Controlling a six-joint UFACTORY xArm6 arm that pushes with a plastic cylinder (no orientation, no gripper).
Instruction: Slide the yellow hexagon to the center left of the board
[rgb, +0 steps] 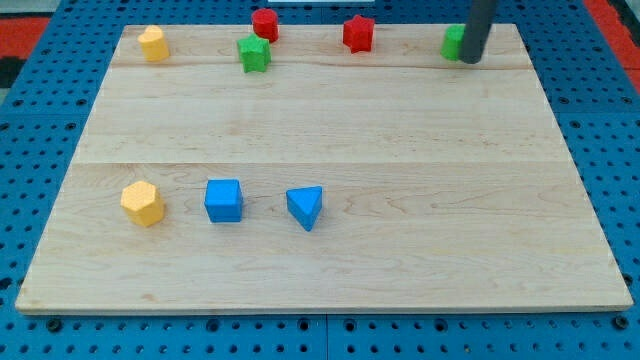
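A yellow hexagon lies near the board's lower left. A second yellow block, whose shape I cannot make out, sits at the top left corner. My tip is at the top right of the board, touching or just right of a green block that the rod partly hides. The tip is far from both yellow blocks.
A blue cube sits just right of the yellow hexagon, and a blue triangle lies further right. Along the top edge are a green star, a rounded red block and a red star. The wooden board lies on a blue pegboard.
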